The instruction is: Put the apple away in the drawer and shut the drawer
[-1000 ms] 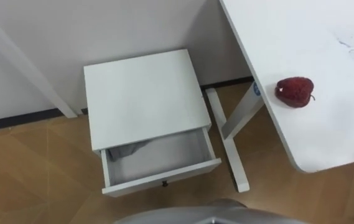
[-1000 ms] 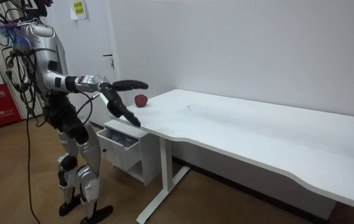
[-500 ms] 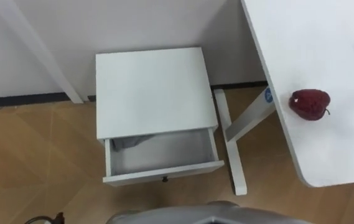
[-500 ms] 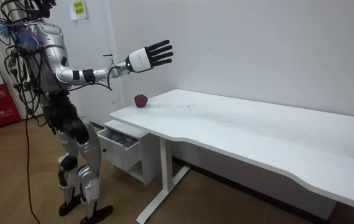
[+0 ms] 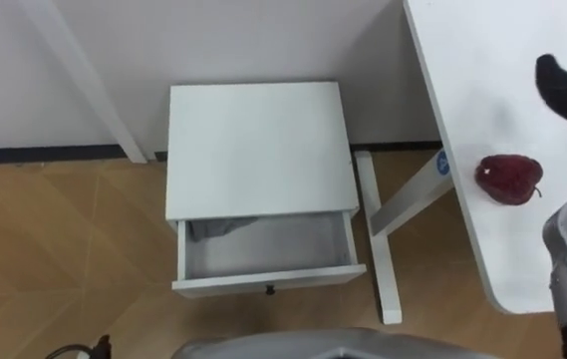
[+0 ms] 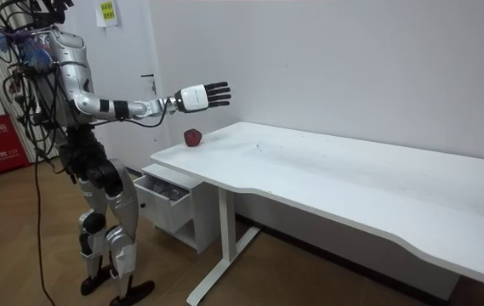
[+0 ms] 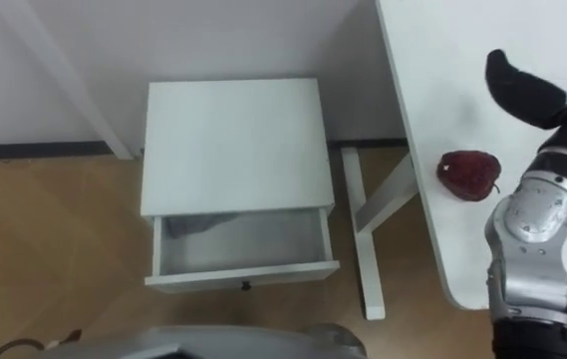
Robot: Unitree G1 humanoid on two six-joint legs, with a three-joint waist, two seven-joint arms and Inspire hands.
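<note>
Above the corner of the tabletop (image 5: 482, 50), the right hand (image 6: 201, 96) hovers in the air with its fingers straight and a little spread, so it is open and grips nothing. I judge that it is held this way, high and flat, because the reach for the fruit is only being prepared: straight fingers leave room to come down around a round thing. The apple (image 5: 508, 179) lies on the tabletop below the hand, clearly apart from it, and nothing touches it. In the eye views it sits on the robot's side of the dark thumb (image 7: 520, 88) and just to the left of the wrist, near the edge of the tabletop. So the hand must come down and draw back a little toward the robot to meet it. Far below the hand and to its left stands the small white cabinet (image 5: 258, 140) on the wooden floor, against the wall. Its drawer (image 5: 268, 254) is pulled out toward the robot, which I take as the reason it stands open: the apple has to go in from above before it is pushed shut. A grey cloth (image 5: 218, 229) lies in the back left corner of the drawer, and the rest of its bottom is free. The task is not yet begun in substance.
</note>
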